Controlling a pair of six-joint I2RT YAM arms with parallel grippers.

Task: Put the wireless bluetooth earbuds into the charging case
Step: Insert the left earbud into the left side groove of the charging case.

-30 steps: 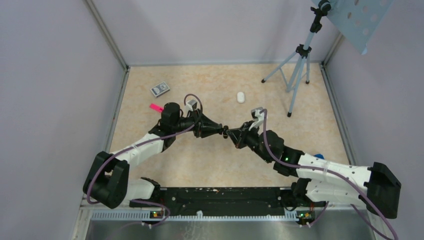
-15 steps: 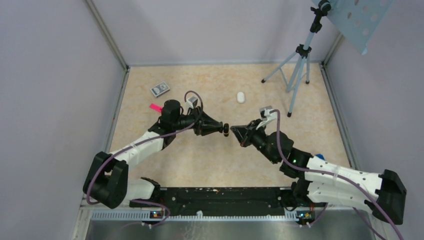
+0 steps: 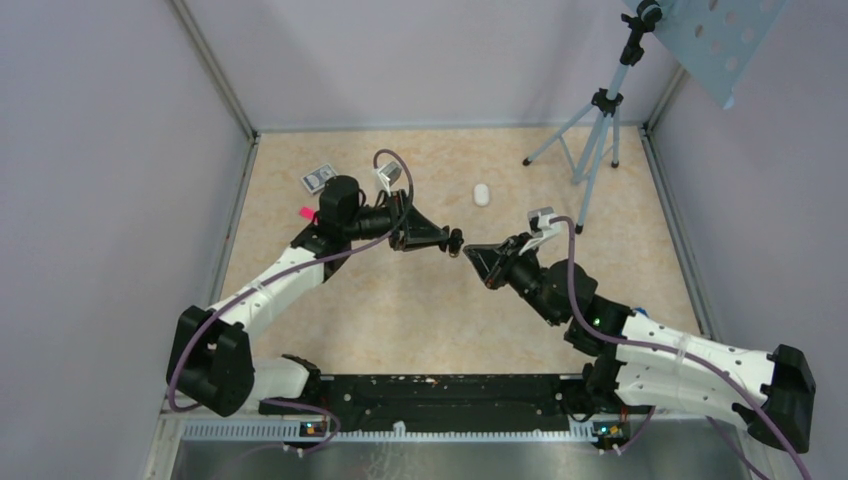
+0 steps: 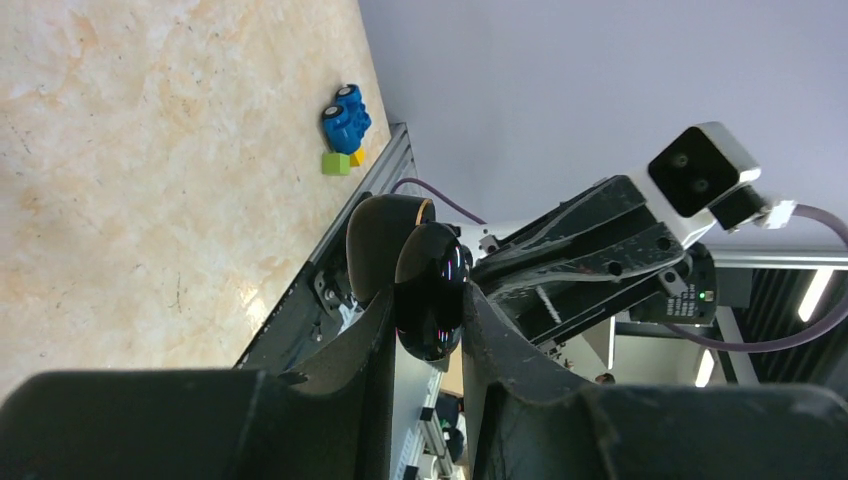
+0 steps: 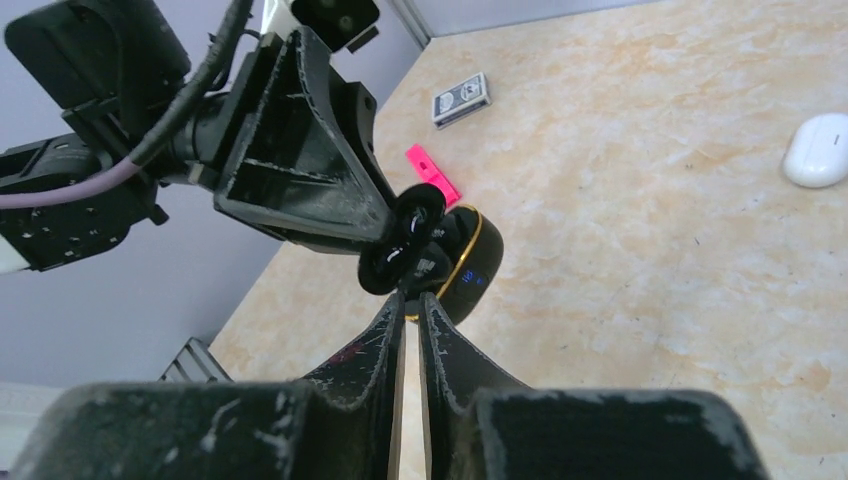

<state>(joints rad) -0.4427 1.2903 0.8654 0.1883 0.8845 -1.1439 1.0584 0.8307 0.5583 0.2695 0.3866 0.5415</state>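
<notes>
The left hand (image 3: 446, 240) grips the black charging case (image 5: 468, 268) by its glossy shell and holds it off the desk (image 3: 400, 320), over the middle, with the gold-rimmed open side turned to the right arm. This looks like a deliberate presentation: one arm acts as a vice so that the other can work at the opening without the light case sliding about. The right hand (image 5: 409, 302) points its tips at that opening from just beside it. Its fingers are pressed almost together with only a thin slit between them, and nothing can be seen in the slit. The wireless bluetooth earbuds show as glossy black shapes at the case mouth in the right wrist view. From above, the two hands stand tip to tip with a small gap, so either a bud is about to go in or one has just been seated. Further off and to the right a white oval case (image 3: 481, 194) lies shut on the desk. At the far left lie a card deck (image 3: 320, 178) and a pink tag (image 5: 432, 172), and a tripod (image 3: 597, 130) stands at the far right. Blue, green and yellow toy blocks (image 4: 345, 115) sit at the near right edge. None of these lies between the hands. The only crowding is the left hand's own broad fingers around the case mouth.
</notes>
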